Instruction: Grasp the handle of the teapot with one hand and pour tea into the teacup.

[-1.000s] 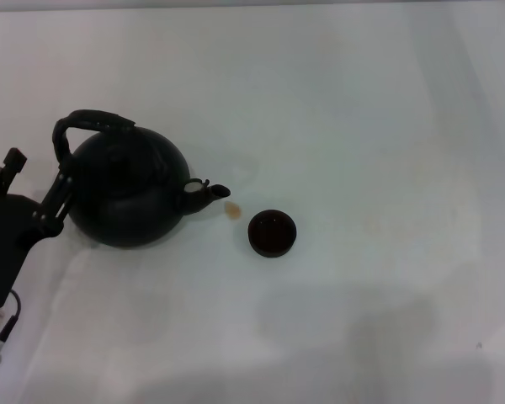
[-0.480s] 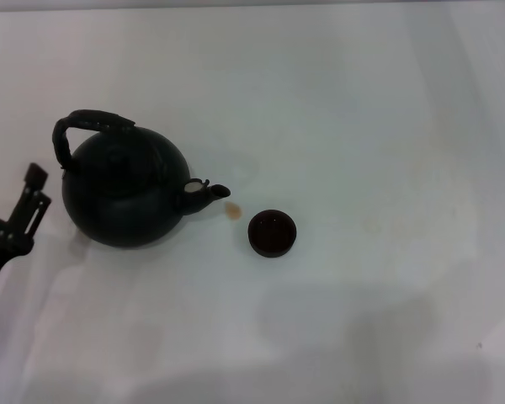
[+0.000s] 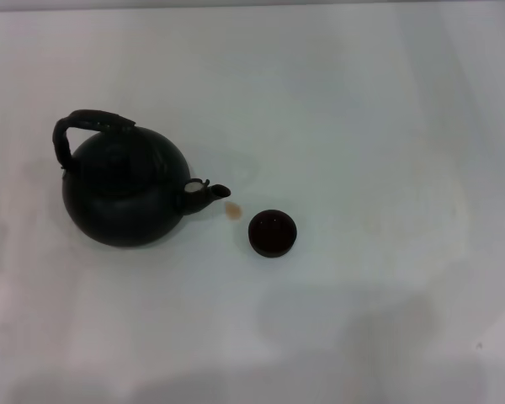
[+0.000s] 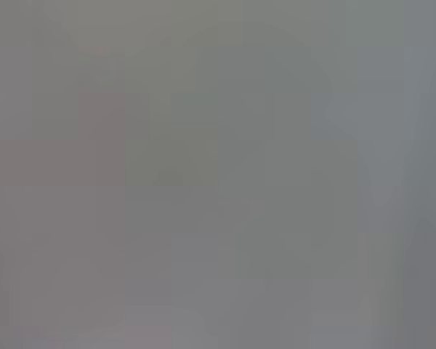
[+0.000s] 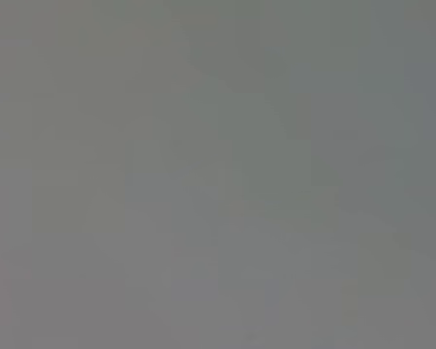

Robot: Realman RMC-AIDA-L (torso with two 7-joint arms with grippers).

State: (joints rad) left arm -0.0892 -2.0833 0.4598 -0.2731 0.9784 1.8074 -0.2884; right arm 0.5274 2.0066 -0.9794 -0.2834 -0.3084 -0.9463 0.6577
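On the white table (image 3: 387, 109) we are now seeing no gripper at all: the left one, beside the teapot (image 3: 126, 198) at its 9 o'clock a second ago, is gone from head view, so its grip state cannot be told; same for the right. Both wrist views are showing blank grey. Teapot is sitting upright, spout pointing at 3 o'clock toward the teacup (image 3: 273, 233), near but apart, small tan drop (image 3: 233, 210) between. We are judging the pour finished and the arm retracting.
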